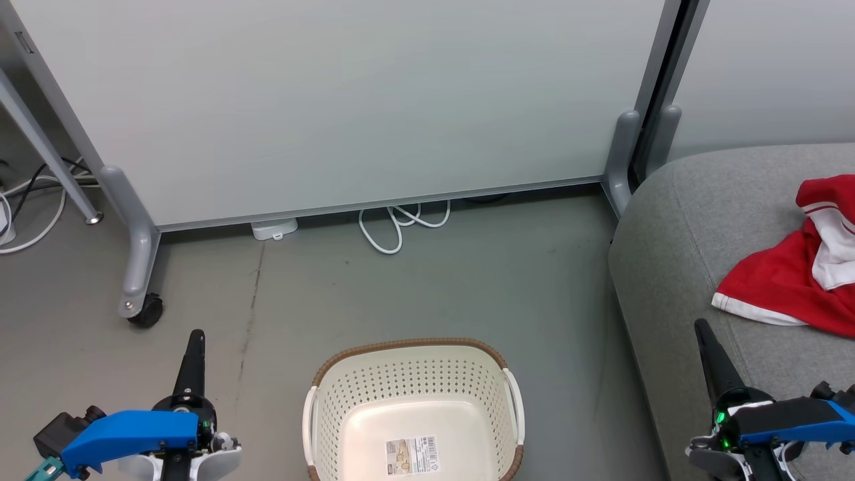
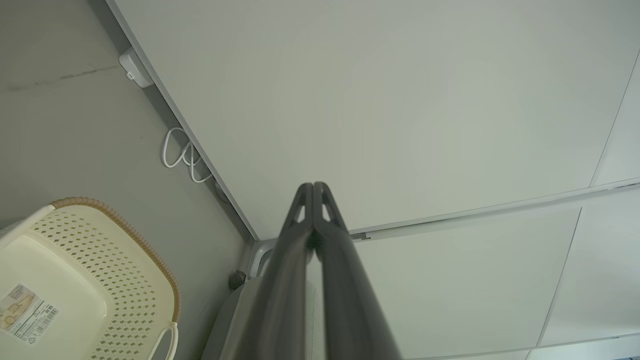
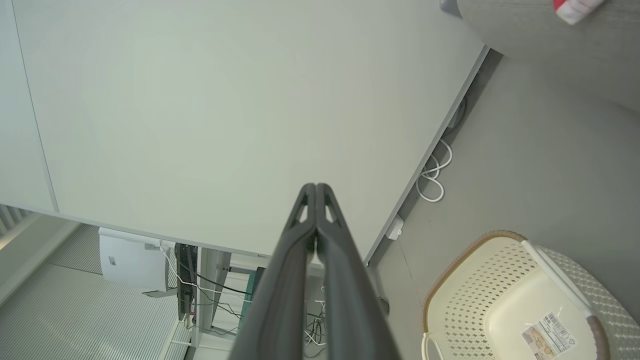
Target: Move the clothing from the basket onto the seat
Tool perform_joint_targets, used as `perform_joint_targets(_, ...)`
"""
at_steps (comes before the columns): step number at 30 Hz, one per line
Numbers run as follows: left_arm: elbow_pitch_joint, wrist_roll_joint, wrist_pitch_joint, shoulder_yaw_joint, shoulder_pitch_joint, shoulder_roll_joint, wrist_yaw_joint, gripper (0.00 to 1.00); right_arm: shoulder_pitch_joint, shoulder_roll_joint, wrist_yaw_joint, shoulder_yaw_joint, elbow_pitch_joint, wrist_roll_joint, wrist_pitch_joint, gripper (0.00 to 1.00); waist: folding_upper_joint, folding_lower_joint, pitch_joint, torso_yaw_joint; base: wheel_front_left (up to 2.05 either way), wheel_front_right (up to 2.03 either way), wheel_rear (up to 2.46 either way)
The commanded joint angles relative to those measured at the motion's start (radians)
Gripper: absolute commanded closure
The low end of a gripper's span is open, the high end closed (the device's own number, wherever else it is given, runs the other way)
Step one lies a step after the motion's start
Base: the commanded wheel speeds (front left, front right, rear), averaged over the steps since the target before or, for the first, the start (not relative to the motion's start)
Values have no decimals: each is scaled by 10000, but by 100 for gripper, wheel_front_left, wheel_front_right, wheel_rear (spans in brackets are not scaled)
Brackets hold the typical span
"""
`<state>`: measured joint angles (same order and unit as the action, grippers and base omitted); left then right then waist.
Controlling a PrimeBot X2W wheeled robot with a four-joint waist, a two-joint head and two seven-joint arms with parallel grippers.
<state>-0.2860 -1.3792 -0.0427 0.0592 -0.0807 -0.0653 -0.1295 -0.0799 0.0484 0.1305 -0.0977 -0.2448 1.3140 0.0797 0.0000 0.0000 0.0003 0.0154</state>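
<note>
The red clothing is lying on the grey sofa, and the basket is showing just its label, so the job is looking finished. The left gripper and right gripper are hanging closed and empty. Parking them clear of the cloth seems wisest.

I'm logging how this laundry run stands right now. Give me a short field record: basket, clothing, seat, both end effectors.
basket: cream perforated laundry basket, no garment visible inside, paper label on its bottom
clothing: red clothing with white trim, lying on the sofa
seat: grey fabric sofa, to the right of the basket
left end effector: shut, holding nothing, to the left of the basket
right end effector: shut, holding nothing, by the sofa's edge, apart from the clothing
</note>
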Motion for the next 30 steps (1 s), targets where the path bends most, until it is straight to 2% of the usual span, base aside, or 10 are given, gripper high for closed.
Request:
perform_joint_targets(1, 119, -179, -70, 102, -205, -8, -15, 100, -218, 27, 3, -26, 54, 255, 60, 100, 0, 0, 1, -5, 0, 0, 0)
perform_joint_targets(30, 391, -1968, -635, 507, -306, 127, -20, 100, -315, 30, 4, -158, 10, 2544, 317, 100, 0, 0, 22, -124, 0, 0, 0)
